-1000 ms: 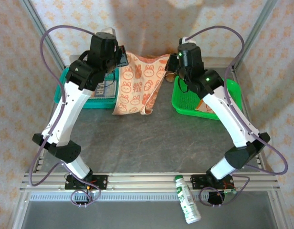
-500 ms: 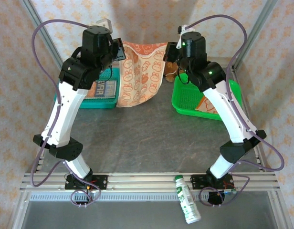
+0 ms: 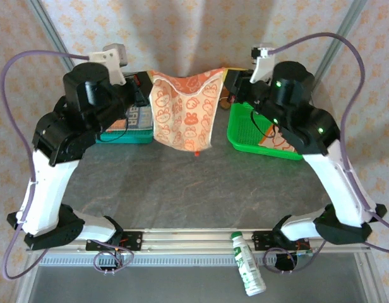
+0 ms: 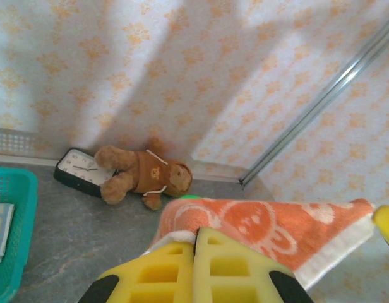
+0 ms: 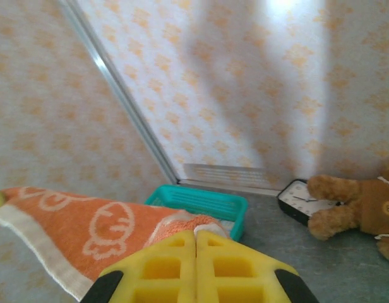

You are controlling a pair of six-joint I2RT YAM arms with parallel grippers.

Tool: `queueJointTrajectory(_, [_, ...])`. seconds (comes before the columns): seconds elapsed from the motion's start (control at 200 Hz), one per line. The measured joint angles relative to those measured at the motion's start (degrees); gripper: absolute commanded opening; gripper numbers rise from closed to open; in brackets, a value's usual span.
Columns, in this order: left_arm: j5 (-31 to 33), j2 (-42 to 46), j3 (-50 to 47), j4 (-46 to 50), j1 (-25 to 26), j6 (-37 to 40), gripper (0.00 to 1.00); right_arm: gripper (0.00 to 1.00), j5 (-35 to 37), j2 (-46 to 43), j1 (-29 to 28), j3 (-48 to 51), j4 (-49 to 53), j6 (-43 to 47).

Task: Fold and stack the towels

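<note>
With left fingers (image 4: 169,268) and right fingers (image 5: 229,268) each pinching a top corner of the hanging towel (image 3: 185,117), best hold it level and taut, laying its bottom edge first on the middle of the desk (image 3: 194,186).

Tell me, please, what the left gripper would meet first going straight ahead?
Past the towel the left gripper holds, probably the back wall beside the teddy bear; depth is unclear.

Both arms have risen, elbows swung outward, carrying the left tool (image 4: 195,235) and right tool (image 5: 195,237) higher. The towel (image 3: 185,113), already clear of the desk (image 3: 182,189) earlier, still hangs freely between them.
</note>
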State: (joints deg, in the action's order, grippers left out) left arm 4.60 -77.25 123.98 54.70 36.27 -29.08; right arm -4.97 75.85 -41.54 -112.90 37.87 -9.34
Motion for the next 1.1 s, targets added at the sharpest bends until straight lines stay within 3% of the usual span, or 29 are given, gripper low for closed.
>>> queueJointTrajectory(0.265, [4.5, 3.7, -4.9, 1.5, 3.8, -3.0, 0.00, 0.00, 4.0, -4.1, -1.7, 3.8, 2.0, -2.1])
queueJointTrajectory(0.45, [5.2, -1.7, -5.0, 2.6, 0.6, -2.9, 0.00, 0.00, 3.9, 0.3, 4.5, 6.7, 2.4, -4.6])
queueJointTrajectory(0.626, [2.1, -12.2, -5.3, 2.0, -6.4, -1.5, 0.00, 0.00, 0.1, 10.2, 11.8, 6.5, 1.4, -5.6])
queueJointTrajectory(0.816, [-0.6, -26.3, -4.1, -0.5, -13.3, 2.4, 0.00, 0.00, -2.7, 27.8, 15.0, 0.5, 0.1, -4.8])
queueJointTrajectory(0.981, [-2.9, -38.2, 0.9, -1.8, -16.6, 5.1, 0.00, 0.00, -4.3, 40.8, 16.5, -7.0, 0.8, -3.9])
queueJointTrajectory(1.101, [-4.4, -42.6, 2.6, -1.7, -17.2, 5.7, 0.00, 0.00, -5.6, 44.9, 17.0, -10.3, 2.0, -3.6])
